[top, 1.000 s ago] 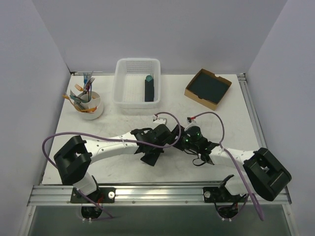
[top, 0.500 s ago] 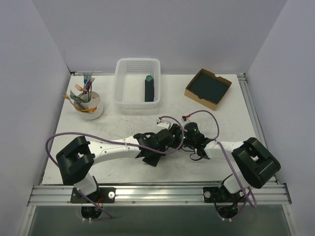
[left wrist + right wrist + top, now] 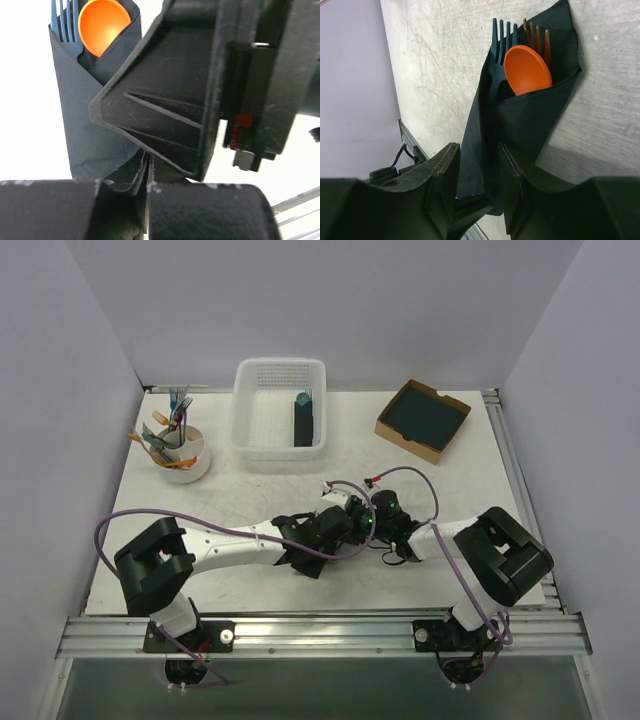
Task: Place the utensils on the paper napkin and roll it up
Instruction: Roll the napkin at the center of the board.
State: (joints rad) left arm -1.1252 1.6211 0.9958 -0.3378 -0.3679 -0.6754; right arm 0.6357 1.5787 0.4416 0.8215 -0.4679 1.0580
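Centrally placed bundle: a thin near-black paper napkin [image 3: 520, 125] is seen wrapped into a cone around slim bright-orange plastic utensils [image 3: 525, 82]. It is laid on the white table [image 3: 230, 490] where both wrists meet, and is partly hidden under them in the top view.
Contents: an orange spoon bowl [image 3: 529, 62] and orange fork tines [image 3: 536, 35] are shown at the bundle's 12 o'clock end, with a dark teal fork [image 3: 501, 37] at their 9 o'clock.
Right gripper [image 3: 480, 155]: the fingers are closing onto the napkin's 6 o'clock end.
Left gripper [image 3: 148, 186]: the fingers are pressed together, with napkin folds seemingly nipped between them.
Handling: the paper is judged light, limp and easily torn, and the cutlery stiff and slippery. Hold is best taken low, on the wrapped stems through the paper, so that unrolling is prevented.
Change: since a second ago, the right arm's elbow has been drawn toward 9 o'clock and its wrist brought against the left. The left arm is hardly shifted.
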